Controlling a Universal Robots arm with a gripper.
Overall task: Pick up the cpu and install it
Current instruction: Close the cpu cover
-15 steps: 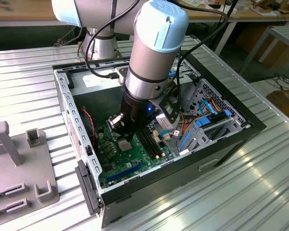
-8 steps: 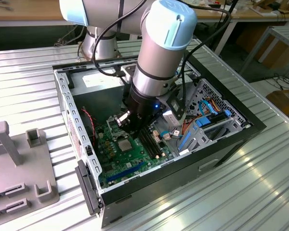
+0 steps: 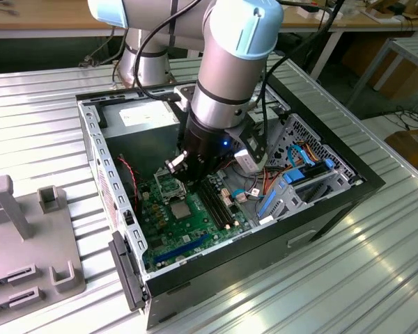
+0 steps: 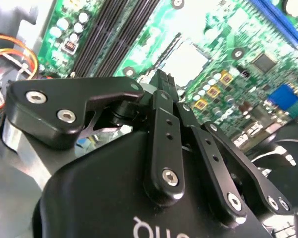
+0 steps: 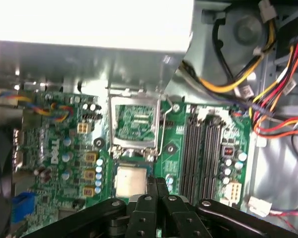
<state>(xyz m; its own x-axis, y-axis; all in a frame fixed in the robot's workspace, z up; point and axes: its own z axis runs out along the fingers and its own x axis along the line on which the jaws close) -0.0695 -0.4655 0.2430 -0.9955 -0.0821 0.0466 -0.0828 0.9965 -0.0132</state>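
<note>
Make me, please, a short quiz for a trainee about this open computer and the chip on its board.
1. True or false: the chip already sits inside the socket.
2. Choose one. The jaws of the gripper are: A, wide open; B, closed together; C, clamped on a red cable.
3. Fill in: in the exterior view, the grey stand is on that view's ___ of the case.
Key: 1 true, it lies in the socket; 2 B; 3 left.
</note>
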